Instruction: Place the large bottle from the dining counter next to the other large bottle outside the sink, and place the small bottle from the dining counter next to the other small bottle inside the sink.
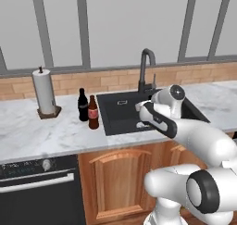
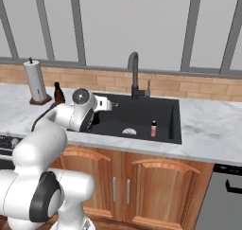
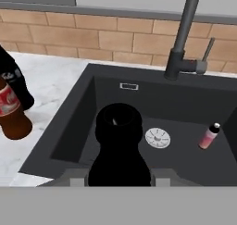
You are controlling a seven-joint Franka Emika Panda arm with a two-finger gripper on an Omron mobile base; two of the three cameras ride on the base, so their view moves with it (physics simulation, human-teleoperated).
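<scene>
Jaws [image 3: 118,173] are clamped on a small black bottle [image 3: 119,147] at lower centre of the hand view, above the sink [image 3: 83,122]; best lower it upright beside the small pink bottle [image 3: 208,137] at right of the basin. Large bottle [image 1: 93,112] already stands beside the other large bottle [image 1: 83,105] on the worktop [image 1: 37,136], left of centre; the held bottle's base and the fingertips are cut off

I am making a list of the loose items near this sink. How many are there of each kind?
Bottles: 4 (brown bottle and black bottle on the worktop; pink bottle in the sink; dark bottle in the gripper)
Paper towel rolls: 1 (paper towel roll)
Total: 5
</scene>
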